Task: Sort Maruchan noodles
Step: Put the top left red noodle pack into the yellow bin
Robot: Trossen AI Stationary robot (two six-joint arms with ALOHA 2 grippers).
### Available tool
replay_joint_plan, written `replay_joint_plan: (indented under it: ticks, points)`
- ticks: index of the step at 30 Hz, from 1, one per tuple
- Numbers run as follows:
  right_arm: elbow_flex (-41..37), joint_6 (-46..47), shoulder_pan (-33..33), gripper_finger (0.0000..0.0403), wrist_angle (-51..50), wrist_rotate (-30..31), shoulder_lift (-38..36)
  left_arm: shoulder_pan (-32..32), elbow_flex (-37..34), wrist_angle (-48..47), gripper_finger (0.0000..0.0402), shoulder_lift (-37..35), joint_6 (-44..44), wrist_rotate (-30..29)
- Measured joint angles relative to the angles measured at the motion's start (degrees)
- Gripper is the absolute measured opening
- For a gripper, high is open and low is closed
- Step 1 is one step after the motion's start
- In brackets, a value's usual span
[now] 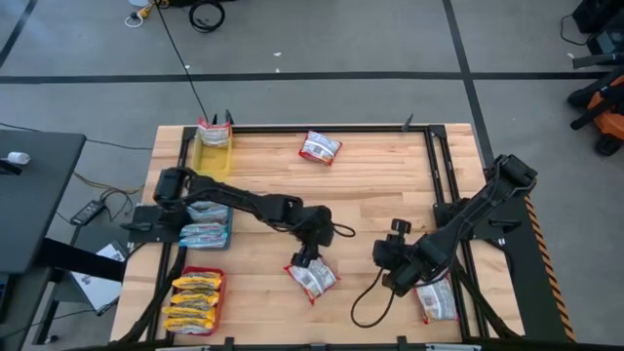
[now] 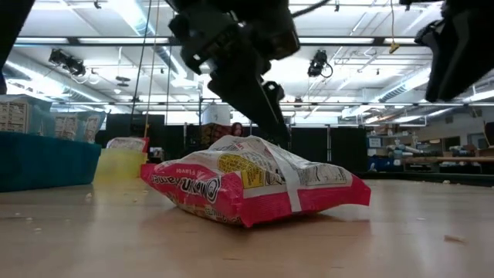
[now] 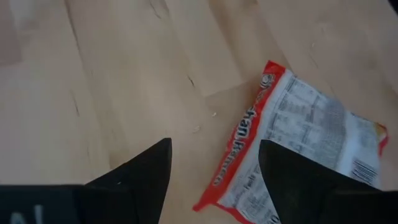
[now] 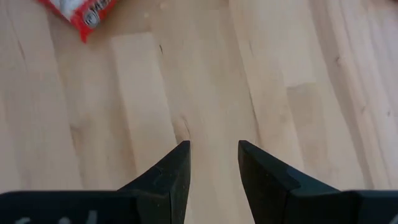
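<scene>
The left gripper (image 1: 304,259) hovers with fingers (image 3: 143,174) spread apart over a red-and-white noodle packet (image 1: 312,278) lying flat near the middle of the tabletop (image 1: 370,185). To its right, the right gripper (image 1: 382,255) waits above bare wood, fingers parted and empty.

Three red-and-white packets (image 1: 312,277) lay loose on the surface (image 1: 370,195). The yellow tray (image 1: 213,156) held one more, the blue tray (image 1: 205,236) held about four pale packets, and the red tray (image 1: 200,274) held about four yellow-orange ones. Two arms were present.
</scene>
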Motion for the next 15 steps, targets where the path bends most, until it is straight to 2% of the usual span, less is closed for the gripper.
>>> replay_joint_plan:
  ticks: [8, 15]
  points:
    - [0.0, -2.9, -3.0, 0.014, 1.2, 0.9, -2.3, -0.2, 9.0, -8.9, 0.0243, 7.3, 1.3, 4.0]
    - [0.0, -2.8, -3.1, 0.014, 3.3, -1.5, -2.1, -2.6, 9.7, -13.9, 0.0243, 11.5, 4.2, 5.6]
